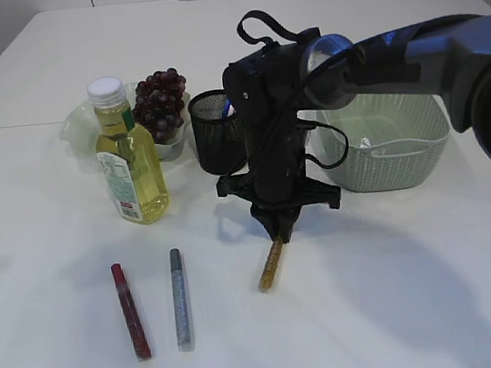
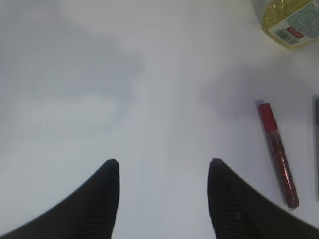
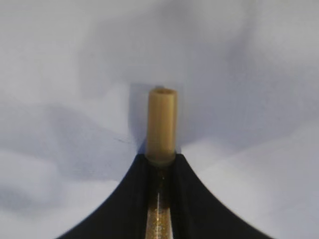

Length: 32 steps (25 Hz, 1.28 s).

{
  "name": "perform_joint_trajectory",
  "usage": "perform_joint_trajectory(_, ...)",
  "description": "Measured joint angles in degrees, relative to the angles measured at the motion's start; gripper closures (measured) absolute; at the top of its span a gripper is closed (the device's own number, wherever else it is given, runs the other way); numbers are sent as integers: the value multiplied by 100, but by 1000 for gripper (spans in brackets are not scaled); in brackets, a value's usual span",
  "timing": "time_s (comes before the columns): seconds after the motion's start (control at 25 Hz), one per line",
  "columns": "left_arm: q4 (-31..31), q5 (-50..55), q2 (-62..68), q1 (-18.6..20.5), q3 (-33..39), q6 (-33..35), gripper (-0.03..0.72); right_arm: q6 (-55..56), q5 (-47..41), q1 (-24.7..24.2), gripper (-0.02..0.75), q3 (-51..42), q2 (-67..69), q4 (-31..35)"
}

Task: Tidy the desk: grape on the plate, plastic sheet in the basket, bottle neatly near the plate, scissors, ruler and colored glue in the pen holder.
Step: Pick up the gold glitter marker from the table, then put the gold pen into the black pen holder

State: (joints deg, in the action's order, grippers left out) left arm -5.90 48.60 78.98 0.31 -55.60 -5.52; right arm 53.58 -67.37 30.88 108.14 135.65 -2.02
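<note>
The right claw (image 3: pixel 160 172) pinches a gold glitter glue pen (image 1: pixel 272 265) near one end, its black fingers (image 3: pixel 124 199) pressed flat against both sides of the tube, the tan cap jutting out beyond them. The pen slants down to the white tabletop (image 1: pixel 397 291), its far end apparently touching the surface, a grip that looks meant for lifting it into the black mesh pen holder (image 1: pixel 215 130) just behind the arm. Beside the holder, grapes (image 1: pixel 159 101) sit on a plate next to a bottle of yellow oil (image 1: pixel 128 157), with a pale green basket (image 1: pixel 390 142) to the right. Two more glue pens, red (image 1: pixel 130 310) and silver (image 1: pixel 179 298), lie side by side on the tabletop, awaiting collection. The left claw (image 2: pixel 163 191) hovers spread and empty over bare tabletop near the red pen.
</note>
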Motion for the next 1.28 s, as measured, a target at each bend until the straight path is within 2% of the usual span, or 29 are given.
perform_joint_trajectory(0.28,0,0,0,0,0,0,273,-1428,-49,-66,637,628,14,330)
perform_joint_trajectory(0.64,0,0,0,0,0,0,273,-3002,-267,-675,638,2066,14,1242)
perform_joint_trajectory(1.0,-61,0,0,0,0,0,273,-5679,-313,-1500,638,2502,14,3594)
perform_joint_trajectory(1.28,-61,0,0,0,0,0,273,-8092,109,-1717,638,2502,37,5337)
